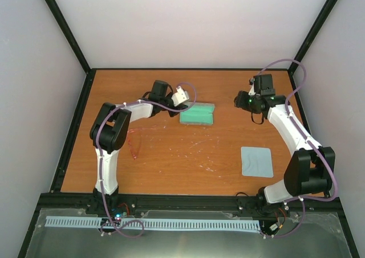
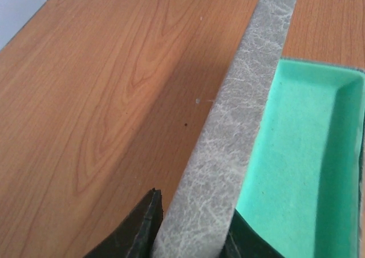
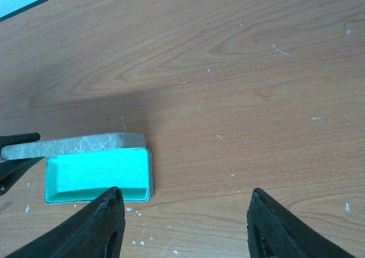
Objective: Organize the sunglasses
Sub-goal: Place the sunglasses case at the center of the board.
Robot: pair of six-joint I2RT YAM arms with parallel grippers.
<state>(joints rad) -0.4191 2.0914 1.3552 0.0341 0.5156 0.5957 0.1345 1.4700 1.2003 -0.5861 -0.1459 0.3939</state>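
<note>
**Left arm holds the case open, sunglasses wait on the counter.** The left gripper (image 2: pixel 191 238) is clamped on the thin edge of the grey, marble-textured lid (image 2: pixel 228 144). The lid belongs to a grey rectangular case (image 1: pixel 197 115) with mint-green lining, which sits at the far middle of the wood-grain counter (image 1: pixel 188 167). The gripper's black fingers (image 2: pixel 140 232) press the lid from either side. The grip appears meant to keep the lid swung back so the green tray lies exposed, ready to take something in. The tray is bare.

The sunglasses (image 1: pixel 136 146), a small pair with a thin translucent red-pink frame, lie on the counter well apart from the case. They are nearer the robot and to the left, just beside the left arm's bent elbow. Neither wrist camera catches them, and the overhead view is too faint to show whether their arms are folded.

The right gripper (image 3: pixel 182 224) hangs over bare wood just right of the case, jaws wide apart and holding nothing. It faces the open tray as if standing by. A light blue square cloth (image 1: pixel 256 161) lies flat on the near right of the counter, close to the right arm.

The job looks to be at an early stage: the case is opened but the sunglasses are not yet picked up. They sit on the side of the arm already busy with the lid, so fetching them may call for a long reach or a change of hands.
</note>
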